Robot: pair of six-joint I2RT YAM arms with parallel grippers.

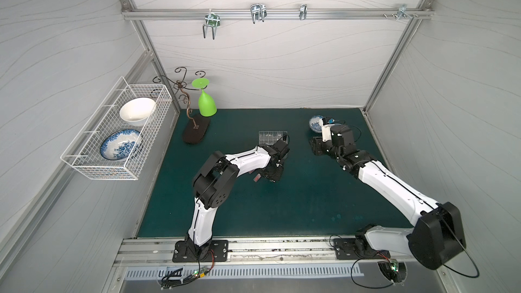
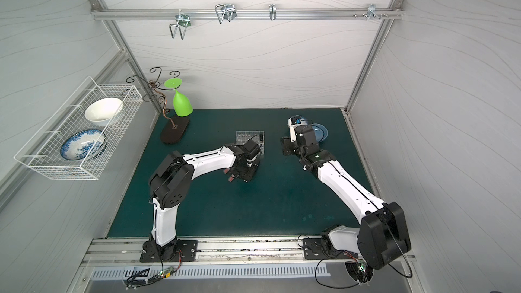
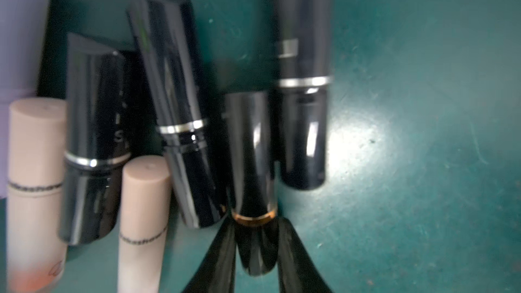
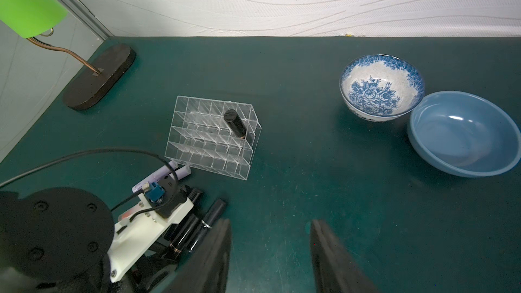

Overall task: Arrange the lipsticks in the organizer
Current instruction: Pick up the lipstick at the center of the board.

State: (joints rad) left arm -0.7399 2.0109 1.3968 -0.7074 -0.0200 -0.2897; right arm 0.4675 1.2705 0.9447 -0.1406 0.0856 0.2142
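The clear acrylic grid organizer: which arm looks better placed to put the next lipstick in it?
Left, probably. The left gripper clamps a glossy black lipstick tube with a gold band near the clear acrylic grid organizer. The right gripper hangs open and empty over the green mat.

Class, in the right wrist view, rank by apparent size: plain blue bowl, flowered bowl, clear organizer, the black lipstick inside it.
1. Plain blue bowl, partly cropped.
2. Organizer.
3. Flowered bowl.
4. Black lipstick, smallest.
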